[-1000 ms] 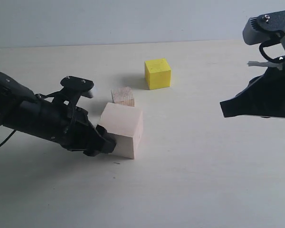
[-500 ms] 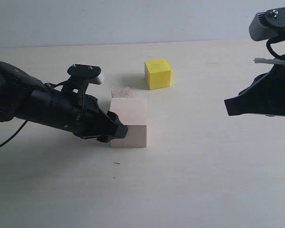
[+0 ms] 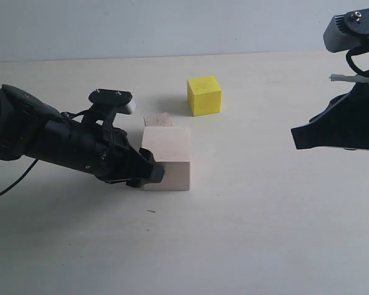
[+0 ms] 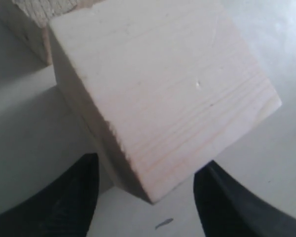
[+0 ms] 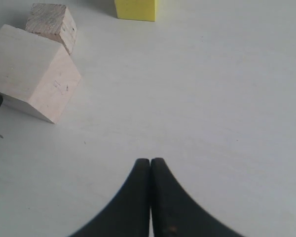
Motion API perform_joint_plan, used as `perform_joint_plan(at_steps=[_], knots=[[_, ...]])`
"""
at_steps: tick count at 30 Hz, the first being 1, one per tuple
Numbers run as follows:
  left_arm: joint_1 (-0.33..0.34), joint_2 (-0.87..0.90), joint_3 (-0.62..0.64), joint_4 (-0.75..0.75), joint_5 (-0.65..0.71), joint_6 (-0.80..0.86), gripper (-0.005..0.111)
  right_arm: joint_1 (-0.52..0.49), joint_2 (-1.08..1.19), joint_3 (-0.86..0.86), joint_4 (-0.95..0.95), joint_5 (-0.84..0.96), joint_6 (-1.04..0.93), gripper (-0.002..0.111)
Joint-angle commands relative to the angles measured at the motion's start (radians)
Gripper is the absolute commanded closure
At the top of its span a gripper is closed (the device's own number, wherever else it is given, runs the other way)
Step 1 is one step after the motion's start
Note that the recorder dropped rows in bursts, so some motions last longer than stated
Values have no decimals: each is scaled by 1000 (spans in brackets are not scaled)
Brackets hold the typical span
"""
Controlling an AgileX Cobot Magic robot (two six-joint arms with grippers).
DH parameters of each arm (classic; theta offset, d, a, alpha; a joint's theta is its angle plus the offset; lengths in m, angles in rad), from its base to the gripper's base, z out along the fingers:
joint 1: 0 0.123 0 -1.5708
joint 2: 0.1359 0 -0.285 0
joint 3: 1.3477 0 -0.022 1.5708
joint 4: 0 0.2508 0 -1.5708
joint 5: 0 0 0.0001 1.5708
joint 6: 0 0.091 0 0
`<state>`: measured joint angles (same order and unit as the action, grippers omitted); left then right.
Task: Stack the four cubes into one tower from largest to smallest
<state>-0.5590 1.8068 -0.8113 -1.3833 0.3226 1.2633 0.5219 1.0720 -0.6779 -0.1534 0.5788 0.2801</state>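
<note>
**Grippers.** Left pincer (image 3: 150, 175) is lying low on the table, jaws standing wide and straddling the near corner of the large pale wood cube (image 3: 166, 157). Its fingers (image 4: 69, 197) are sitting right against the cube's sides. I cannot tell whether they are actually clamping it. Right pincer (image 5: 150, 164) is hanging well off to the side above the table, fingers pressed together, carrying nothing.

**Positions.**
- The smaller brownish grained wood cube (image 3: 158, 118) is sitting just beyond the large cube, on its far side from the left pincer. Whether the two are touching is unclear.
- The medium bright yellow cube (image 3: 204, 95) is standing farther out again, apart from both.
- The smallest pale wood cube is not showing in any view.
- No tower is begun.

**Risks (judgement).**
- The jaws are meeting the large cube cornerwise, not flat on opposite faces. Closing or lifting like this is likely to twist it or let it squirt out.
- Any forward push is going to shove the large cube into the brownish one and scatter the layout.
- A skewed base is going to make every later placement harder.

**Surface.** The table (image 3: 264, 233) is looking pale cream, smooth and matte, so cubes are probably sliding easily on it. One dark speck (image 3: 149, 211) is lying near the left pincer.

**Room.** A plain pale wall (image 3: 172, 24) is standing behind, with soft even light and faint shadows.
</note>
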Motion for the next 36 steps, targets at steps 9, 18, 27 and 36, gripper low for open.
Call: perform_joint_plan(at_steps=[9, 18, 27, 36], knots=[[-4, 1, -6, -76, 8, 65, 50, 1, -4, -7, -4, -4, 0, 108], [-4, -27, -3, -40, 17, 61, 50, 1, -4, -7, 3, 18, 0, 108], [2, -166, -3, 154, 107, -131, 50, 1, -14, -7, 46, 59, 0, 108], [4, -405, -3, 552, 112, -465, 52, 1, 8, -29, 71, -159, -8, 108]])
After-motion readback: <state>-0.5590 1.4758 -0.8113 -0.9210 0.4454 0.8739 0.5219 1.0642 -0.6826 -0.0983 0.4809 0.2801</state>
